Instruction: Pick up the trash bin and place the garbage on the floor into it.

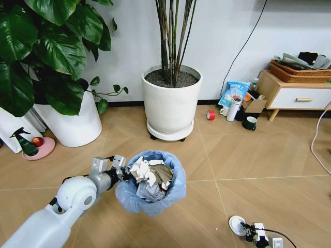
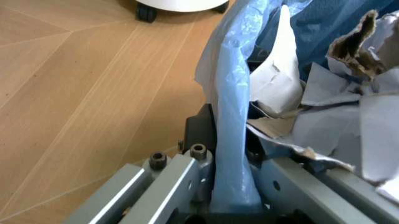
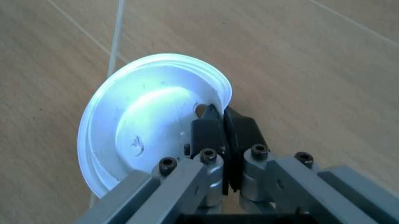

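The left tool is closed on the rim of the bin, which is full of paper. The right tool pinches the white disc on the floor. Next, I think, the disc must be lifted over the bin.

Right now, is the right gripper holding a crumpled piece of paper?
No, the right gripper is pinched shut on the rim of a white disc, just above the wooden floor.
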Robot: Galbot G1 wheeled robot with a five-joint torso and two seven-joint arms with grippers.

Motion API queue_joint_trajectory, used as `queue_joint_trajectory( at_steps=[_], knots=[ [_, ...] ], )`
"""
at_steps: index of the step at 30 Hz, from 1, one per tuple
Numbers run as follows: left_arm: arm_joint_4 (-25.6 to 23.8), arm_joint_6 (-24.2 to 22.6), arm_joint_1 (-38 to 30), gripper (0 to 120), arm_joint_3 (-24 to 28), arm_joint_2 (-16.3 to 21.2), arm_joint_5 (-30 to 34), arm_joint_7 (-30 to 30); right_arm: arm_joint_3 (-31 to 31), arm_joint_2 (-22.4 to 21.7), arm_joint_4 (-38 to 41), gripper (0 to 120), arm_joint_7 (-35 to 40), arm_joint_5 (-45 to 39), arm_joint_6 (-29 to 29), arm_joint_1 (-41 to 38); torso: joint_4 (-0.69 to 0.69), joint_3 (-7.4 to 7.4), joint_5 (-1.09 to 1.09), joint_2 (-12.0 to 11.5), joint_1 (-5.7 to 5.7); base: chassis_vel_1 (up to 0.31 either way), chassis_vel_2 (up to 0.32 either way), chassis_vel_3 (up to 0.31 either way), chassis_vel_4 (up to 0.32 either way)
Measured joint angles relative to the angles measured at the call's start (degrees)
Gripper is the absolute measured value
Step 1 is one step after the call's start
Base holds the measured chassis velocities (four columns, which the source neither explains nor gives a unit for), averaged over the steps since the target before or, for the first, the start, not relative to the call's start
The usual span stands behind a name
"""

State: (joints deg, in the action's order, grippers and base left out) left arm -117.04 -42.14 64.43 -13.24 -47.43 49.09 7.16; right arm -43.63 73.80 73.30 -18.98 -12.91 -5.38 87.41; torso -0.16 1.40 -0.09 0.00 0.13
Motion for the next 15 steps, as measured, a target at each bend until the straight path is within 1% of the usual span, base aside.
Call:
queue_joint_trajectory(
  at_steps=[7,9,10,12,13,15],
  knots=[
    [-0.2,0.0,0.1,0,0.0,0.0,0.0,0.0,-0.5,0.2,1.8,0,0.6,-1.0,0.0,0.4,-0.01,0.01,0.08,0.0,0.01,0.0,0.0,0.0,0.0],
    [-0.2,0.0,0.1,0,0.0,0.0,0.0,0.0,-0.6,0.1,2.6,0,0.7,-1.5,0.0,0.5,-0.01,0.01,0.05,0.0,0.01,0.0,0.0,0.0,0.0],
    [-0.2,0.0,0.1,0,0.0,0.1,0.0,0.0,-0.9,-0.1,4.0,0,0.9,-2.3,0.0,0.7,0.0,0.01,-0.02,0.0,0.01,0.0,0.0,0.0,0.0],
    [-0.2,0.0,0.2,0,-0.1,0.0,0.0,0.0,-1.2,-0.4,6.4,0,1.2,-3.3,-0.1,1.0,0.0,0.01,0.0,0.0,0.01,0.0,0.0,0.0,0.0],
    [-0.2,0.0,0.2,0,-0.1,0.0,0.0,0.0,-1.2,-0.4,6.4,0,1.2,-3.3,-0.1,1.0,0.0,0.01,0.0,0.0,0.01,0.0,0.0,0.0,0.0],
    [-0.4,0.0,0.3,0,0.0,-0.1,0.0,0.0,-1.5,-0.2,10.1,0,1.7,-3.6,0.4,1.2,0.01,0.01,-0.02,0.0,0.01,0.0,0.0,0.0,0.0]
  ],
)
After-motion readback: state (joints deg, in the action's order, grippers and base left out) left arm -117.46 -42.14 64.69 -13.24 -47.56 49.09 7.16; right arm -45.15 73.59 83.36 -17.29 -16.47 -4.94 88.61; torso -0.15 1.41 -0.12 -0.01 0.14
